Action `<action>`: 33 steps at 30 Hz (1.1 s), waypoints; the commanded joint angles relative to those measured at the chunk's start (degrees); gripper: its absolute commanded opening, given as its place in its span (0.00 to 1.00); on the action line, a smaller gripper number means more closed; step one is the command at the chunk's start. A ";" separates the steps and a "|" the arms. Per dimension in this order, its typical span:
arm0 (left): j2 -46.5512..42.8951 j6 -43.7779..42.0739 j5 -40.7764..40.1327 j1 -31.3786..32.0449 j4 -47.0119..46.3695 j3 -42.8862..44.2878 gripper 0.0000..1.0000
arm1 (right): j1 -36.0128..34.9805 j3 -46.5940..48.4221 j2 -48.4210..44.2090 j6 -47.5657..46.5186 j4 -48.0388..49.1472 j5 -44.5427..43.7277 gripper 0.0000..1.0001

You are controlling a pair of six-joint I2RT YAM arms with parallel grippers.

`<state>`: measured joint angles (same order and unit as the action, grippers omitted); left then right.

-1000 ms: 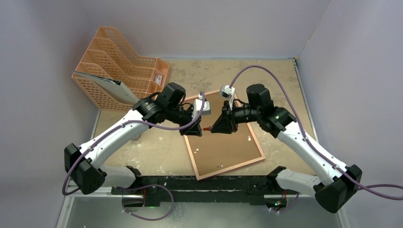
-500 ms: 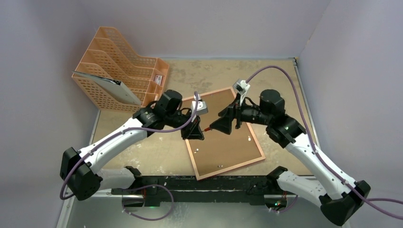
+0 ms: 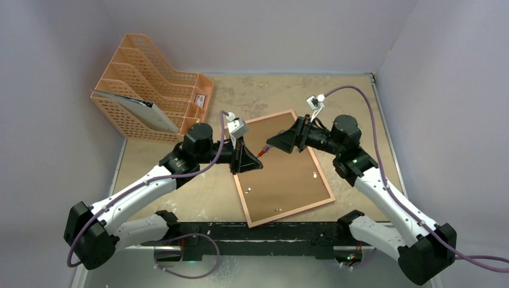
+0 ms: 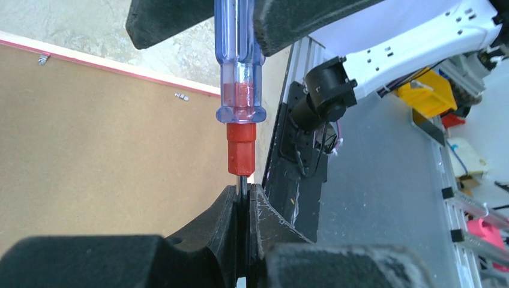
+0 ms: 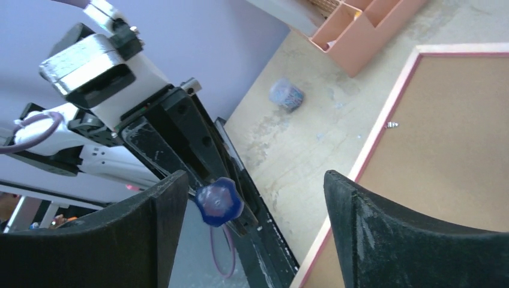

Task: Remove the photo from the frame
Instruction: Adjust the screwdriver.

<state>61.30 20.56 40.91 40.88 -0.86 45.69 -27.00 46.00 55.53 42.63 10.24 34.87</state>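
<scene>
The frame [image 3: 282, 174] lay flat, brown back up. Above its left edge the left gripper [image 3: 254, 162] pinched the screwdriver [image 3: 262, 153] by its shaft; the right gripper [image 3: 273, 146] stood spread around the handle. Beyond the frame's far-left corner stood the orange file rack [image 3: 150, 90].

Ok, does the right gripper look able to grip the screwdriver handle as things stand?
Probably yes: the right gripper is open around the screwdriver handle, nothing between, while the left gripper pinches only the shaft below the red collar.
</scene>
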 commanded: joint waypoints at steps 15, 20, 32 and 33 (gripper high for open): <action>1.29 7.46 -0.29 -0.36 -12.52 -2.89 0.00 | -0.50 -3.04 2.22 8.86 19.72 5.52 0.54; 1.63 8.23 -0.72 -0.35 -13.63 -3.45 0.00 | -0.51 -2.89 3.90 8.92 19.73 6.11 0.23; -1.59 7.24 -27.38 -1.28 3.21 -3.69 0.74 | 0.35 9.14 9.07 -2.53 -9.02 -15.54 0.00; -2.41 7.55 -30.96 -1.55 5.27 -4.03 0.76 | 0.63 11.27 10.73 -4.43 -12.58 -18.11 0.00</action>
<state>62.63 28.23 26.41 40.51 -3.95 42.19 -27.29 48.58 62.48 45.93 12.73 30.13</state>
